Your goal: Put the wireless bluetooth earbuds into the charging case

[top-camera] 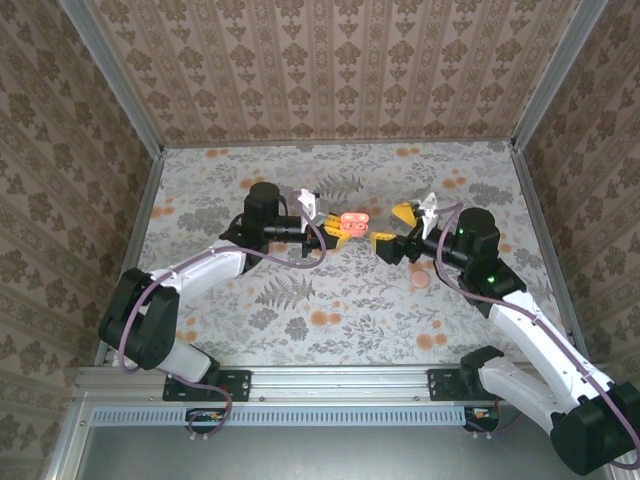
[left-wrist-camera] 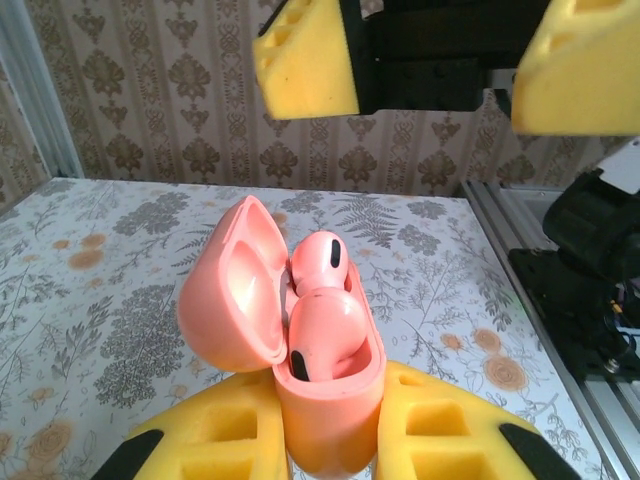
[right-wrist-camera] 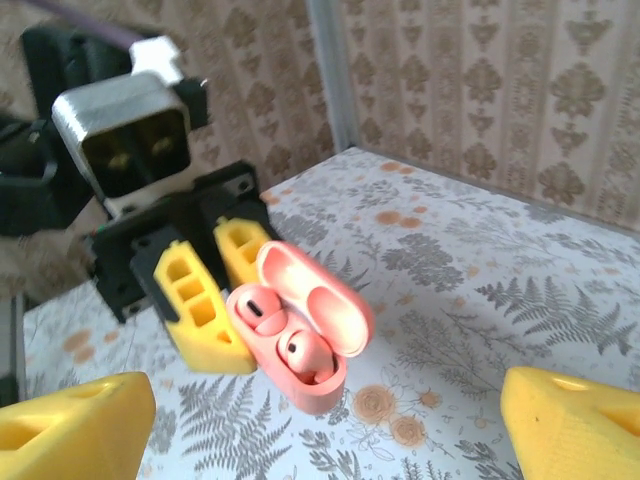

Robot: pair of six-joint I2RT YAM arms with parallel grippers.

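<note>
My left hand (left-wrist-camera: 330, 445) grips the open case (left-wrist-camera: 328, 400) by its lower body, probably light and slippery, earbuds (left-wrist-camera: 322, 335) seated inside; my right hand (top-camera: 393, 229) hovers spread open just ahead.

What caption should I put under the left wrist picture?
Left gripper holds the open charging case with both earbuds inside.

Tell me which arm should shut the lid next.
Right. The right fingers are open and empty facing the charging case, while the left fingers grip it, earbuds seated, lid open.
</note>
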